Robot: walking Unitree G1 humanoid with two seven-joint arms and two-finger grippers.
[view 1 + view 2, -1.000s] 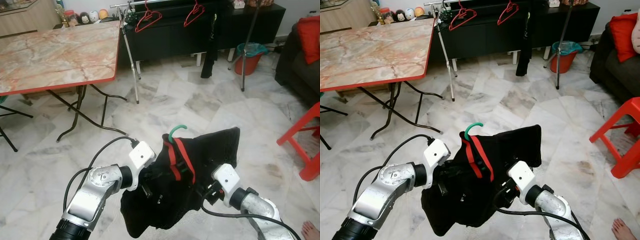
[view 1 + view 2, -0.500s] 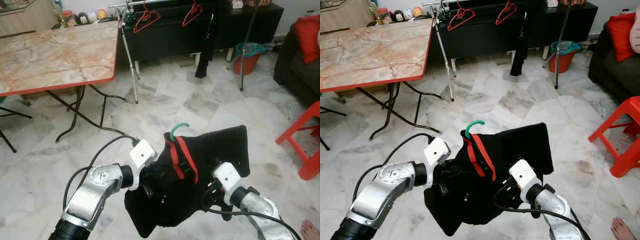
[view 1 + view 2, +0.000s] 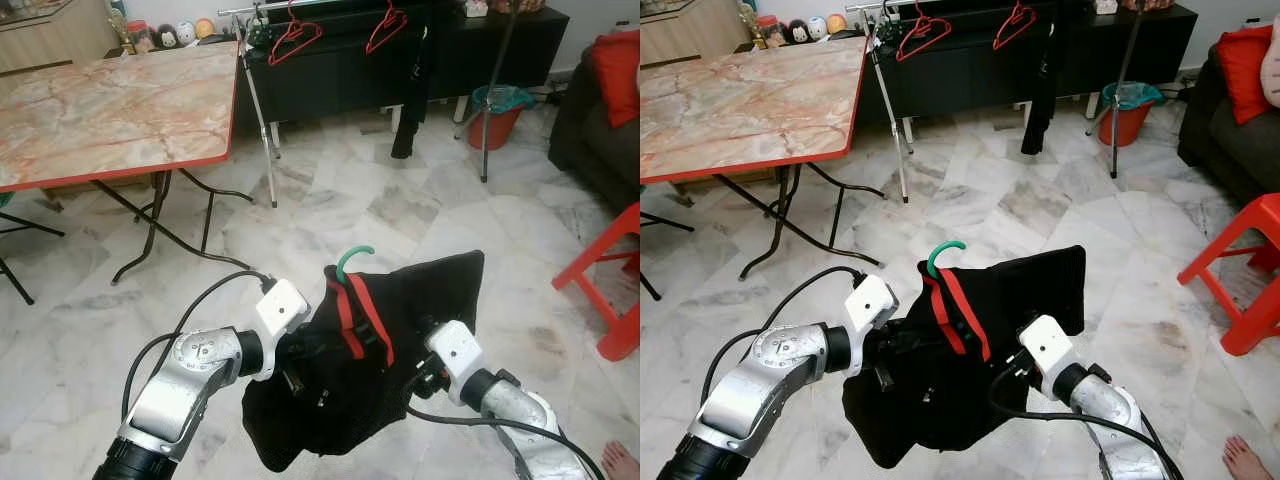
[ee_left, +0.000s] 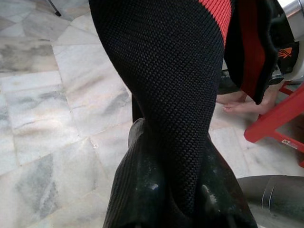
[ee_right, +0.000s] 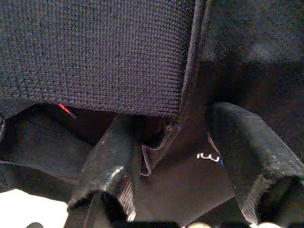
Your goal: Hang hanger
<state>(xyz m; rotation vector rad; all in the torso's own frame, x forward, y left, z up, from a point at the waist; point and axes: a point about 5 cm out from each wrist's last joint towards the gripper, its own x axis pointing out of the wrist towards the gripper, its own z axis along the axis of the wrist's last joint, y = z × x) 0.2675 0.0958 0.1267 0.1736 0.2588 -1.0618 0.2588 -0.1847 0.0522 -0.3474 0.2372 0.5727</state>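
Centrally, both grippers meet at a black garment (image 3: 400,350) with red stripes, held low above the floor (image 3: 330,200) in front of the robot. Left gripper (image 4: 173,190): its two fingers are pressed together on a fold of the mesh cloth, seen in the left wrist view. Right gripper (image 5: 185,142): its fingers (image 5: 111,156) stand apart, with cloth hanging between and over them; whether they grip anything cannot be told. A green hanger (image 3: 355,260) hook sticks up out of the top of the garment, between the two wrists.

Floor: pale marble tiles with grey veins. A folding table (image 3: 110,110) with a marbled top and red edge stands to the robot's left. Ahead, a clothes rail (image 3: 300,8) on metal legs carries two red hangers (image 3: 296,38) and a dark hanging garment (image 3: 415,90). A long black cabinet (image 3: 380,60) stands behind the rail. A red bucket (image 3: 498,115) lined with a green bag stands near the cabinet's right end; its contents cannot be seen. A red chair (image 3: 610,280) and a dark sofa (image 3: 600,130) with a red cushion are to the right. A person's bare foot (image 3: 622,462) shows at the lower right corner
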